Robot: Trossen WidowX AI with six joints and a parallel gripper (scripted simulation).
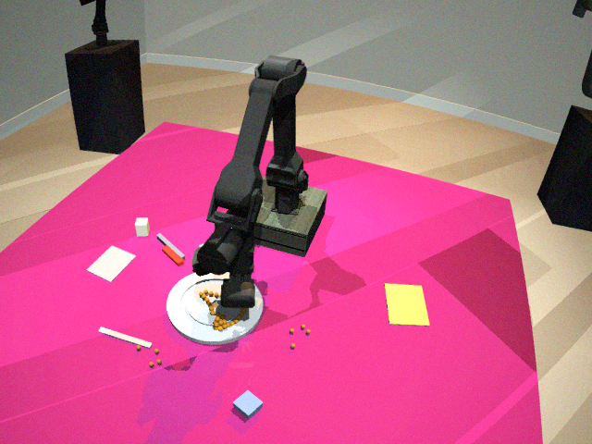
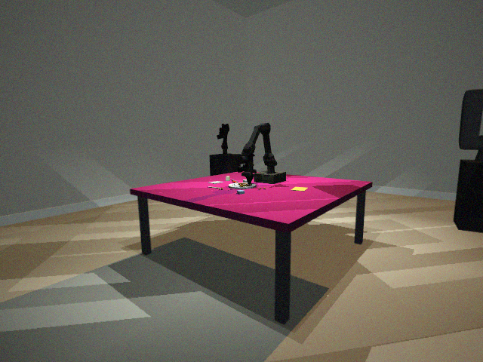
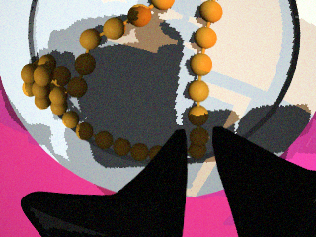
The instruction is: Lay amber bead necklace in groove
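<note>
The amber bead necklace [image 1: 218,321] [image 3: 198,91] lies on the round white bead board [image 1: 178,317] [image 3: 59,148]. In the wrist view its lower run follows the dark groove [image 3: 297,44], several beads are bunched at the left, and its right strand runs straight up inside the ring. My gripper [image 1: 232,313] [image 2: 248,183] [image 3: 197,136] is low over the board. Its fingers are nearly together, one on each side of the lower end of the right strand, with a small gap still visible beside the beads. The arm hides part of the necklace in the top view.
Loose amber beads [image 1: 291,330] [image 1: 156,351] lie right and front left of the board. A white strip [image 1: 125,337], white card [image 1: 110,264], red-grey stick [image 1: 172,255] and cream cube [image 1: 141,227] lie left. A blue block [image 1: 247,403] is in front, a yellow pad [image 1: 406,304] right.
</note>
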